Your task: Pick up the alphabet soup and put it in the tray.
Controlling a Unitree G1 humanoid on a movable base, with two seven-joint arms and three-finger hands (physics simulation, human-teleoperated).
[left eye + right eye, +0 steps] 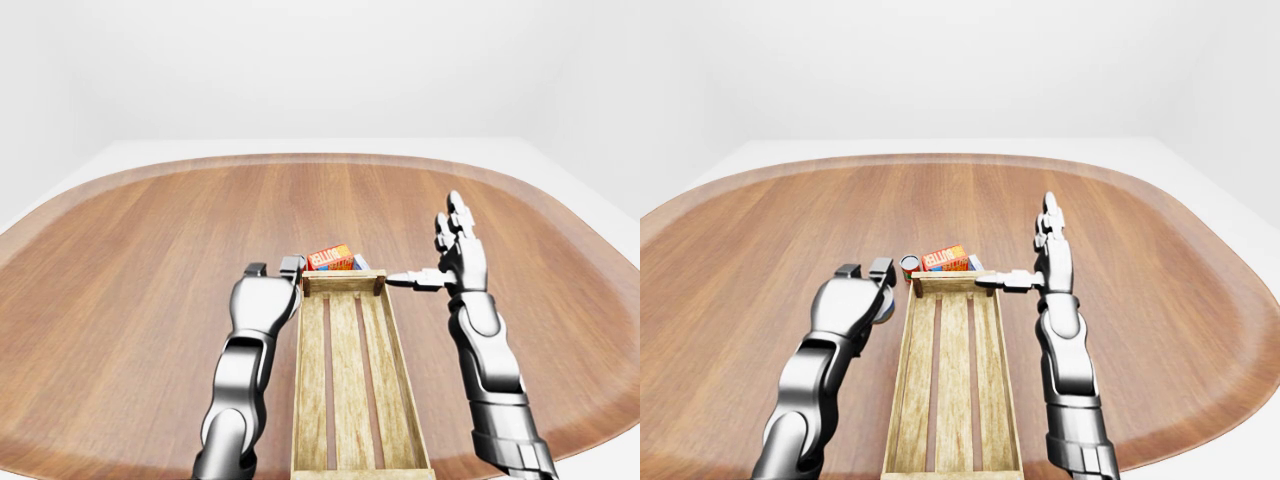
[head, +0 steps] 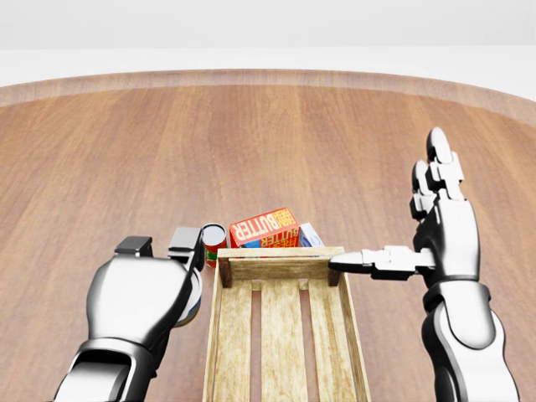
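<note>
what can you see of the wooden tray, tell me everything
The wooden tray is a long, narrow, light-wood crate with low side walls, corner posts and a slatted floor with gaps. It lies flat on the table and looks empty. The butter box sits just past its far end. The right hand holds one finger over its far right corner; contact is unclear.

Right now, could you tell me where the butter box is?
In the head view, the butter box lies on the table just above the tray's top wall, right of the red can.
</note>
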